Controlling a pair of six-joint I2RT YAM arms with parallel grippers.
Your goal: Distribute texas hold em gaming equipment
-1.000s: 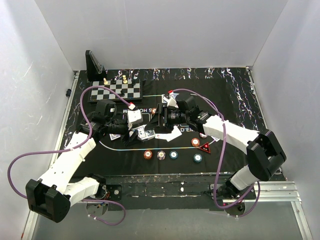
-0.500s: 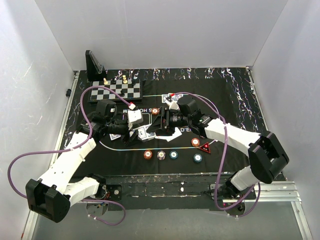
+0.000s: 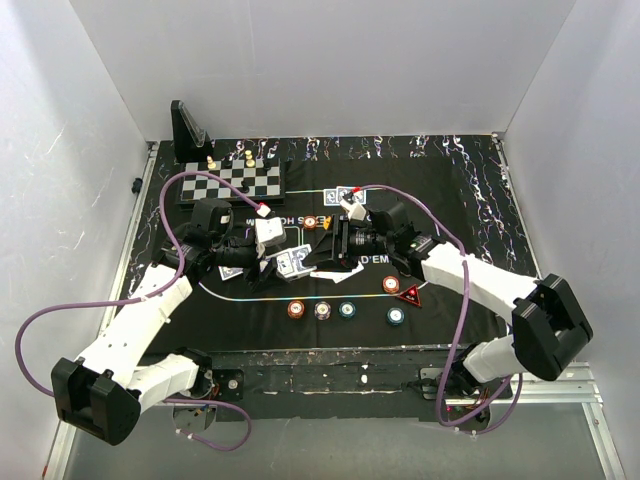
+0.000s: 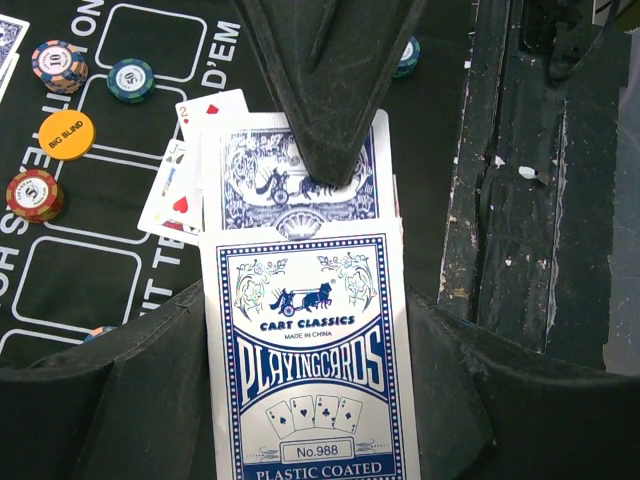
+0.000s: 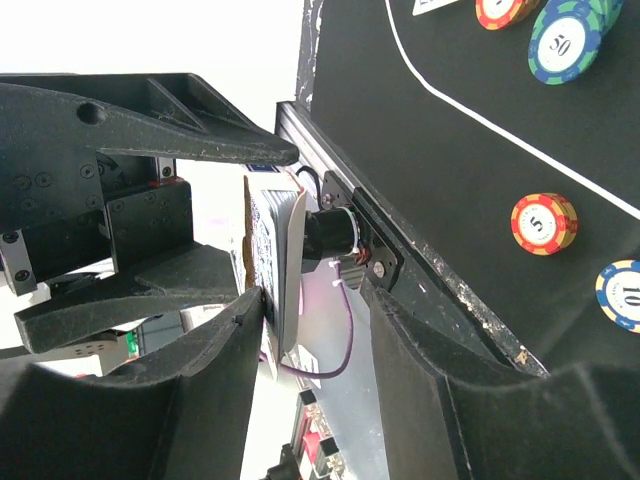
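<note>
My left gripper [image 3: 272, 264] is shut on a blue-backed deck of playing cards [image 3: 291, 262] and holds it above the mat; in the left wrist view the deck [image 4: 310, 380] fills the space between the jaws. My right gripper [image 3: 322, 252] is at the deck's far end, open, with the deck's edge [image 5: 276, 268] between its jaws. One finger [image 5: 215, 345] touches the deck and the other stands apart. Face-up cards [image 4: 180, 185] lie under the deck. Orange [image 3: 296, 309], white-pink [image 3: 322, 310] and teal [image 3: 346, 310] chips sit in a row near the front. A red triangular marker [image 3: 410, 295] lies to the right.
The chessboard [image 3: 232, 182] with pieces and a black stand [image 3: 188, 130] are at the back left. Two cards [image 3: 345, 193] and an orange chip [image 3: 310, 222] lie mid-mat. A yellow Big Blind disc [image 4: 66, 133] and more chips [image 3: 396, 316] lie on the mat. White walls enclose the table.
My right arm's wrist has shifted right and nearer while its gripper stays at the deck. The white card beside it still shows. The deck's blue back now shows.
</note>
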